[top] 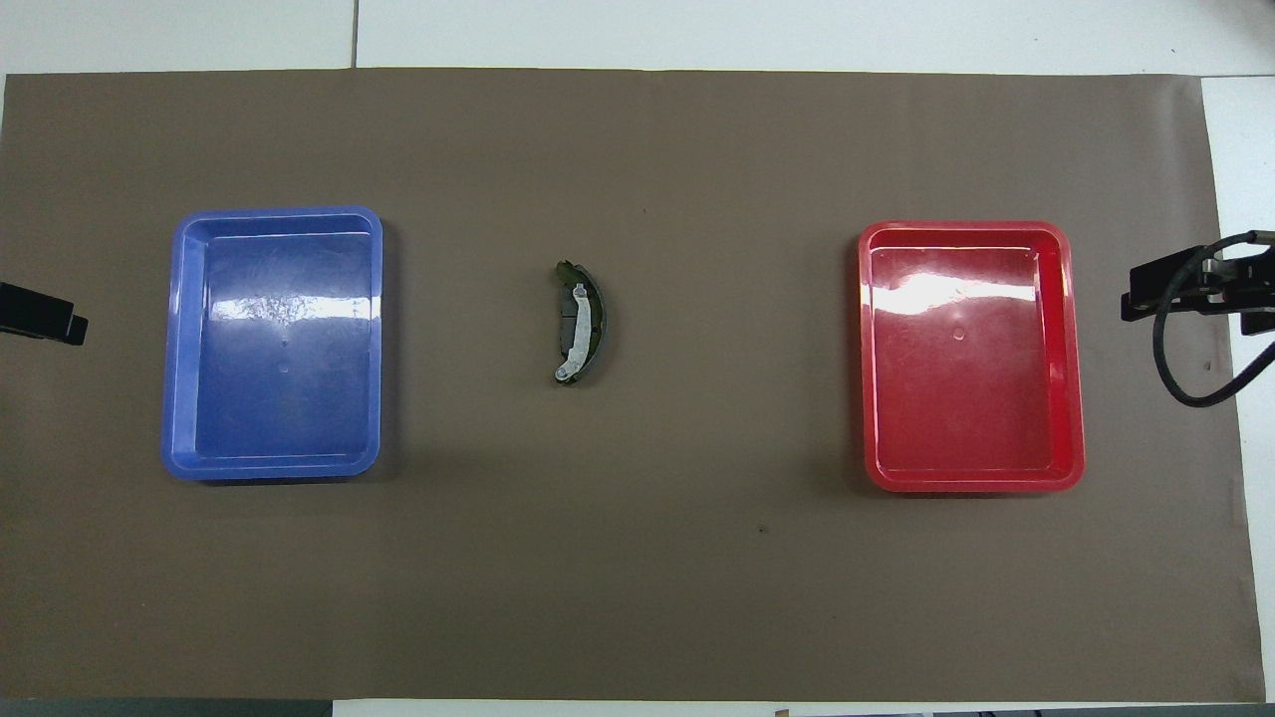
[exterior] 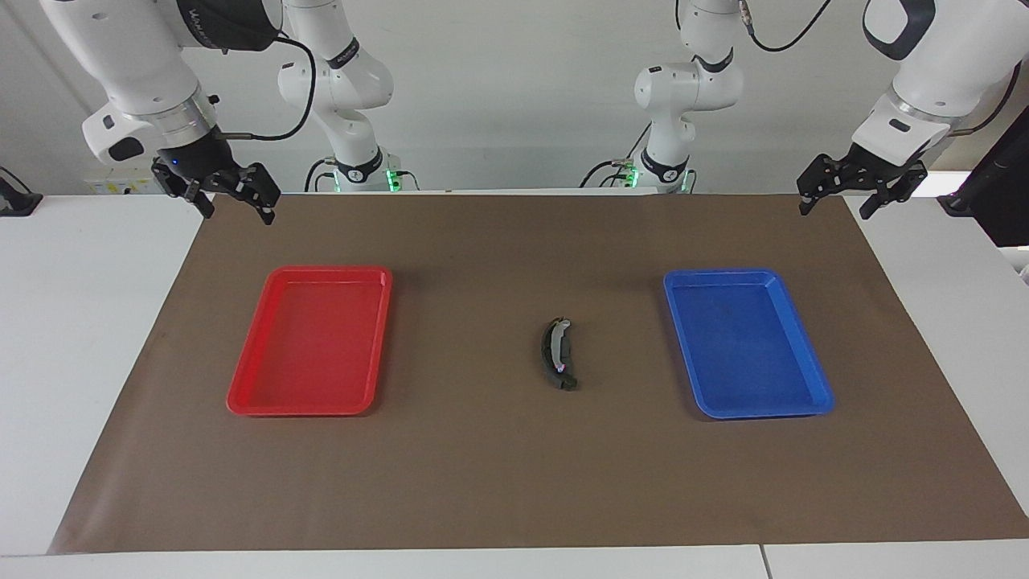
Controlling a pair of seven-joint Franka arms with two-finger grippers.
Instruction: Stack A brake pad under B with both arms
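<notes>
The crescent piece B [exterior: 550, 354] [top: 583, 329] lies on the brown mat between the two trays, its silvery strip facing up. The small dark-grey A brake pad [exterior: 566, 344] [top: 567, 321] lies against B's inner curve on the blue tray's side and looks partly tucked under it. My left gripper [exterior: 840, 203] [top: 40, 315] is open and empty, raised over the mat's edge at the left arm's end. My right gripper [exterior: 233, 205] [top: 1160, 299] is open and empty, raised over the mat's edge at the right arm's end. Both arms wait, far from the pieces.
An empty blue tray [exterior: 804, 406] [top: 179, 339] lies toward the left arm's end. An empty red tray [exterior: 249, 398] [top: 1071, 349] lies toward the right arm's end. The brown mat [exterior: 482, 466] covers most of the white table.
</notes>
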